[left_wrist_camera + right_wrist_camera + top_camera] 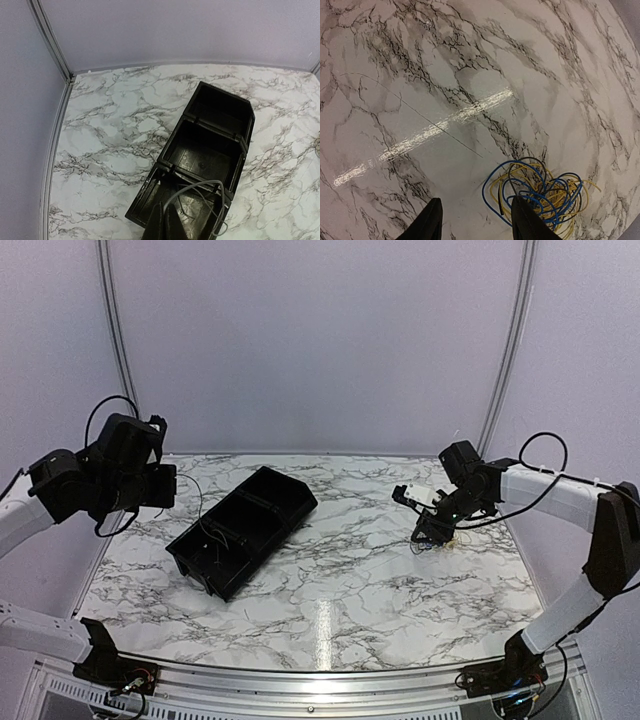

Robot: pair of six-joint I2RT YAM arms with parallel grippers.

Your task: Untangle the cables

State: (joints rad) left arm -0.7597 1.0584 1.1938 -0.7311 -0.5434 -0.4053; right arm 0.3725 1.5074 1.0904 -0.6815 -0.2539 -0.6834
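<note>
A small tangle of blue, yellow and black cables [547, 192] lies on the marble at the right of the table. My right gripper [476, 219] hovers open just above it, the right finger [525, 222] over the tangle's left edge and nothing between the fingers. From above, that gripper [428, 533] points down at the tangle [447, 541]. My left gripper [167, 214] is shut on a whitish cable [194, 185], which arcs out over the near compartment of the black tray [173, 139]. In the top view the left gripper [165, 485] is raised at the tray's left.
The black tray [215, 509] has three compartments and lies diagonally left of centre, with thin wires in its near end. A single thin black strand [420, 114] lies on the marble left of the tangle. White walls close in the back and sides.
</note>
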